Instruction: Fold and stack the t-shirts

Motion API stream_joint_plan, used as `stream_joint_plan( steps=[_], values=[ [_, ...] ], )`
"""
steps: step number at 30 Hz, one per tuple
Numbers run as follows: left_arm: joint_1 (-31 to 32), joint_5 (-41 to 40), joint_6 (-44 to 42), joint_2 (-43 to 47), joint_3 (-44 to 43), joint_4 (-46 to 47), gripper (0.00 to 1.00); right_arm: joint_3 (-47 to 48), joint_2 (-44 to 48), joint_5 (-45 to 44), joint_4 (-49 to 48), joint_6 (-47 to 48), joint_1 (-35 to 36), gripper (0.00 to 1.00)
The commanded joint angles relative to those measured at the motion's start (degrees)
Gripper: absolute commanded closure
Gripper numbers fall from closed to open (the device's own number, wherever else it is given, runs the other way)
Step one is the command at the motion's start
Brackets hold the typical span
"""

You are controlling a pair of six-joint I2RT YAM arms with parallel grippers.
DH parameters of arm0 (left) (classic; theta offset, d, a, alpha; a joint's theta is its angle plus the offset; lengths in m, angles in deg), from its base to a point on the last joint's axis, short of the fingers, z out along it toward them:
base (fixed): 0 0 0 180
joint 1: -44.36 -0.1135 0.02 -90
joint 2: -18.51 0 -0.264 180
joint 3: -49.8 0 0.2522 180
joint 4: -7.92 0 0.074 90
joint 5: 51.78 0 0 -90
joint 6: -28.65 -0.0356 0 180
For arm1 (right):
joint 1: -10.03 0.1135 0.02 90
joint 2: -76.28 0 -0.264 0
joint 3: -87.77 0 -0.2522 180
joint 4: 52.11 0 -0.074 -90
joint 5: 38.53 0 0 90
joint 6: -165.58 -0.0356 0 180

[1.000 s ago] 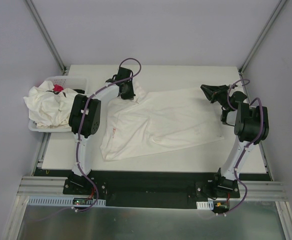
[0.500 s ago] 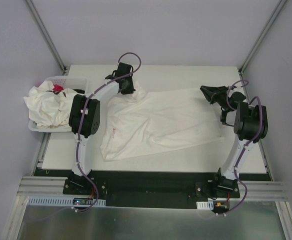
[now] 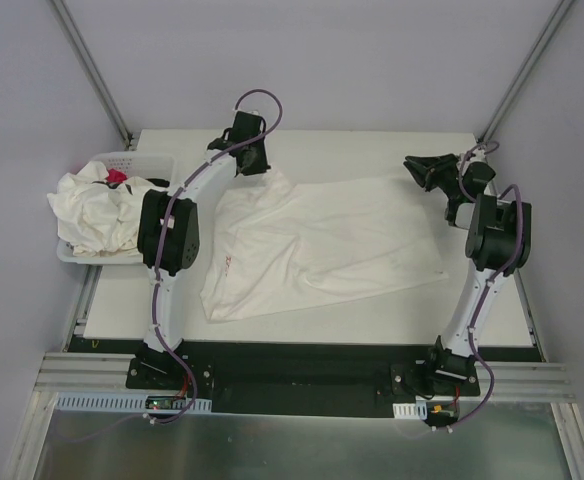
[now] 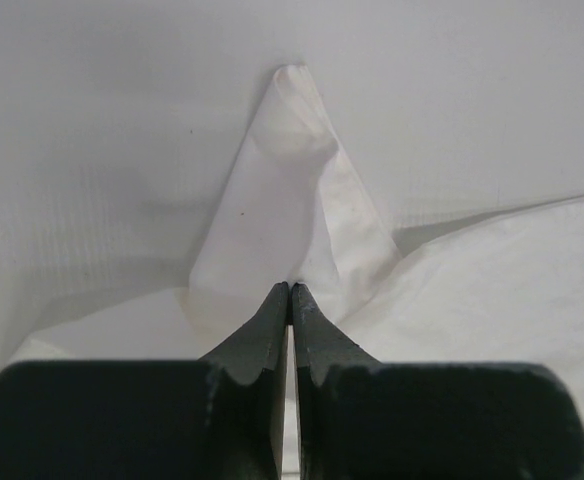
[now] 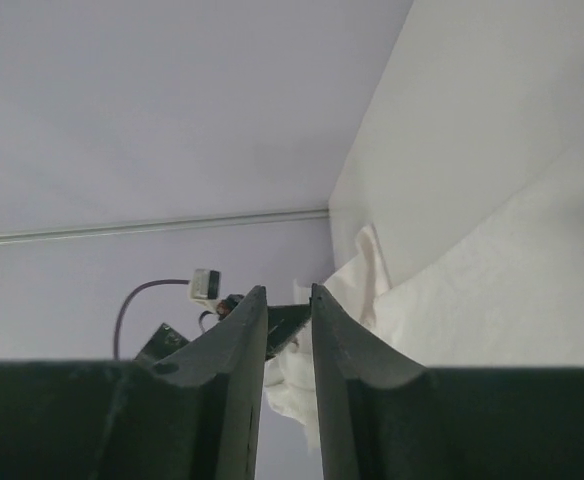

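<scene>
Left claw (image 3: 249, 166): we are seeing it pressing shut, pinching a far corner of the flat t-shirt (image 3: 322, 245)
Right claw (image 3: 413, 165): hovering slightly parted, gripping nothing
Cloth: the flat t-shirt is lying wrinkled, soft and off-white on the table (image 3: 372, 150)
Pile: other t-shirts (image 3: 92, 215) are lying crumpled over the perforated basket (image 3: 142, 160)

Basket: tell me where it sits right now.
In the top view, the basket sits at the left edge of the table, heaped with crumpled shirts, just left of the left arm.
</scene>
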Motion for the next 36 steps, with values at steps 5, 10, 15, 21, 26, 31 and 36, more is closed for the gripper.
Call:
stream_joint_plan(
  steps=[5, 10, 15, 21, 26, 31, 36],
  values=[
    [-2.34, -1.8, -4.11, 3.15, -6.79, -1.13, 1.0, 33.02, -2.78, 3.21, 53.77, 36.53, -1.92, 0.72],
    [-4.28, -1.1, -5.77, 3.5, -9.25, -1.21, 1.0, 52.9, -7.52, -4.0, 82.63, 54.93, -2.88, 0.68],
    [-4.98, -1.19, -7.27, 4.29, -10.75, -1.13, 1.0, 55.58, -8.76, -5.59, 85.84, 55.82, -4.82, 0.66],
    [-5.42, -0.92, -7.62, 5.09, -10.75, -1.13, 1.0, 49.33, -9.64, -5.68, 83.03, 55.65, -5.0, 0.66],
    [-5.42, -1.27, -8.24, 5.44, -10.66, -1.13, 1.0, 45.02, -10.52, -4.54, 78.82, 54.16, -5.0, 0.66],
    [-5.51, -1.63, -8.5, 5.61, -11.37, -1.13, 1.0, 43.26, -12.01, -3.22, 74.69, 51.35, -4.91, 0.66],
    [-5.51, -1.63, -8.85, 5.61, -12.77, -1.13, 1.0, 41.94, -13.51, -2.69, 72.13, 50.02, -4.39, 0.66]
  ],
)
